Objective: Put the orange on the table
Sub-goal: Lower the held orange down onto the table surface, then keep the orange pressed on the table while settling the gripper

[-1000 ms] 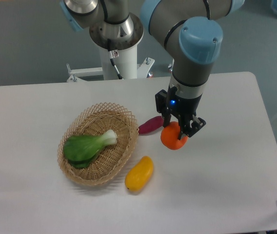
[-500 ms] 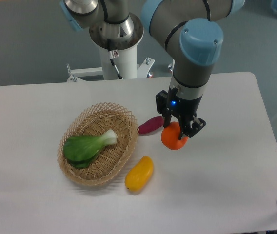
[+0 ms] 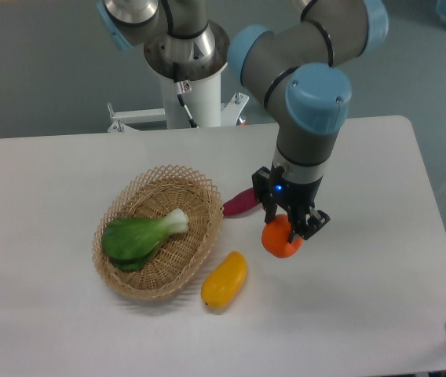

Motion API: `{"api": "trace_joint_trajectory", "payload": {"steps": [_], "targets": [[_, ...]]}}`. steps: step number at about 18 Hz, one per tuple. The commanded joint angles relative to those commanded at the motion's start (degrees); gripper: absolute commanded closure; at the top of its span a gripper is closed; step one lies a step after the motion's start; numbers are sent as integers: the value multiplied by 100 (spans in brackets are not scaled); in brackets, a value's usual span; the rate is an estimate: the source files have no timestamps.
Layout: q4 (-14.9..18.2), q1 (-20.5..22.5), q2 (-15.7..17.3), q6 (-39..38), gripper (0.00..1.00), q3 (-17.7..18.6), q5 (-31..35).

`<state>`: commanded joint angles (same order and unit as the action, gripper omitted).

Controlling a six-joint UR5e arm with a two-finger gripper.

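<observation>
Right of basket (image 3: 159, 233), arm vertical over table (image 3: 364, 283), fingers (image 3: 292, 224) pinching orange (image 3: 281, 240)

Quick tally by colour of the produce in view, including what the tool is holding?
Orange: 1, the orange in the tool
Yellow: 1, mango-like fruit
Purple: 1, oblong vegetable
Green: 1, leafy vegetable in the basket
Total: 4

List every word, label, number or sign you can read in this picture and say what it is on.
None: no readable text shows on the arm, the gripper, the orange, the basket or the table.
The blue light above the gripper is only a glow, not a sign.
</observation>
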<state>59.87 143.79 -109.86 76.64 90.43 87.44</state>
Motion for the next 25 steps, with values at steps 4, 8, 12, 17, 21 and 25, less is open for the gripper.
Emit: {"api": "trace_joint_trajectory", "payload": {"steps": [4,8,12,17,21,25], "targets": [[-151,0,-167,0,45,1,63],[-457,18,-404,61,45,290,97],[-881,9,-519,70,45,633,607],[-934,9,-563,70,45,669,616],[-934,9,-581,219,45,756,686],[-925,9,-572,229,44,827,704]]}}
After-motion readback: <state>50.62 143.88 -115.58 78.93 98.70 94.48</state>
